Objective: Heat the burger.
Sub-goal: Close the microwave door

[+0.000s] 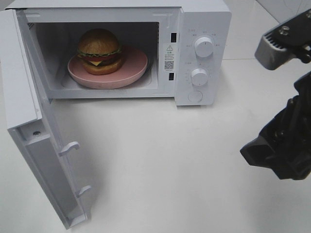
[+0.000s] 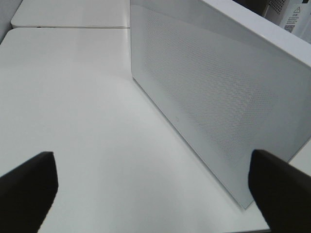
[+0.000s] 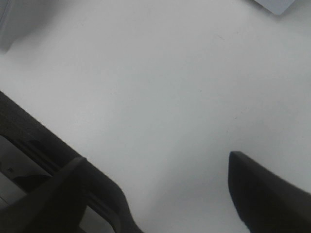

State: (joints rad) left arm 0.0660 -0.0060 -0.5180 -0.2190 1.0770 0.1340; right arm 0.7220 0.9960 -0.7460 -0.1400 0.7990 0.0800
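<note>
Looks like the loading part is done. The burger (image 1: 99, 51) sits on the pink plate (image 1: 138, 65) inside the microwave (image 1: 209, 19), upper left of the high view, a bit toward the plate's left side. So the food's in.

What's left, as far as I can judge: the door (image 1: 43, 160) is swung wide open down the left edge of the frame, so it needs shutting. After that, one of the two knobs (image 1: 203, 47) on the panel right of the cavity needs a turn to start the heating. I can't tell from here where the knobs are set.

Your left fingers (image 2: 29, 191) are spread wide with nothing between them, just bare bench (image 2: 73, 97). The left wrist view has the door's mesh-patterned outer face right ahead, near but not touching. I'd guess that's a decent spot to push it shut from. This arm doesn't show in the high view at all.

Your right fingers (image 3: 267, 194) are spread and empty too, over plain bench. The right arm (image 1: 284, 145) hangs at the right edge of the high view, well apart from the microwave. It's on the knob side, so it's probably your pick for the dial once the door is closed.
</note>
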